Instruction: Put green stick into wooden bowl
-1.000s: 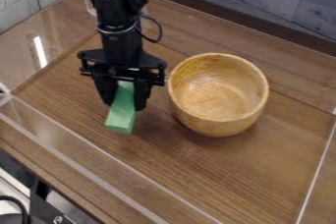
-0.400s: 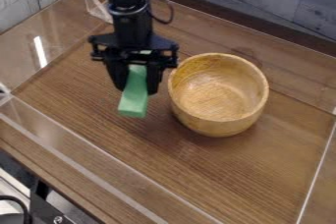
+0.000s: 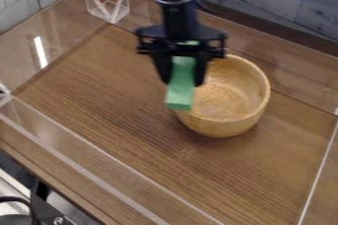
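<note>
The green stick (image 3: 181, 87) hangs tilted from my gripper (image 3: 184, 64), which is shut on its upper end. The stick's lower end sits in front of the near-left rim of the wooden bowl (image 3: 235, 99), lifted off the table. The bowl is round, light tan, with thick walls, and stands on the wooden tabletop right of centre. My black arm comes down from the top of the view, and my gripper hovers above the bowl's left edge. The bowl's inside shows nothing in it.
Clear plastic walls (image 3: 53, 130) enclose the wooden table (image 3: 93, 91) on the left and front. A small clear stand (image 3: 106, 2) sits at the back left. A grey stone-pattern wall (image 3: 278, 2) runs behind.
My gripper has lifted the green stick off the table and carried it right, from left of the bowl to over the bowl's left rim.
</note>
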`<state>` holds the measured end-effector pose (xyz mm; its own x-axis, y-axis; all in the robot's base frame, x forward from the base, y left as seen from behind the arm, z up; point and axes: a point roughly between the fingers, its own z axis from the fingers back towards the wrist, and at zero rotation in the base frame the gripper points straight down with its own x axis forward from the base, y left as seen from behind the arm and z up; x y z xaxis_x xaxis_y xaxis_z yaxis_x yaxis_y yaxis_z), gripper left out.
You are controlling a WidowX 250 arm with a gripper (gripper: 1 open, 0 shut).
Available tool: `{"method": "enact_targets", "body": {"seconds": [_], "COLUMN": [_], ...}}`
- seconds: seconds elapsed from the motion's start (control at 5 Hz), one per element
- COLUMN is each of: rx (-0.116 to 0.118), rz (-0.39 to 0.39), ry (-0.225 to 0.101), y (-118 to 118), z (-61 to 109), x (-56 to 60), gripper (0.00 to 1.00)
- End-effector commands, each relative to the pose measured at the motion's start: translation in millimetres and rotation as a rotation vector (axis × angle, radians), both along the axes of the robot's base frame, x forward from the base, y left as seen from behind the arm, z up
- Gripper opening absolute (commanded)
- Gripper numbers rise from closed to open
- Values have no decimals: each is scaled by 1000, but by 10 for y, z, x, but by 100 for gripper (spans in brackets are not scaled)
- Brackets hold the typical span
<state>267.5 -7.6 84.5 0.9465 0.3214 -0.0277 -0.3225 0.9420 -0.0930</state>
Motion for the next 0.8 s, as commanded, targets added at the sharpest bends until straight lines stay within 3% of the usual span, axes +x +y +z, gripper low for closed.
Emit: {"method": "enact_targets", "body": {"seconds": [0.0,0.2,0.4,0.6], "rx": [3,-4,-8,-12], "rz": [8,1,-1,0], "ry": [-68,-74,-81,-87], "y": [-191,-319,-370,-362], "z": [66,39,29,94], "x": [218,275,317,320], "gripper": [0,0,100,100]}}
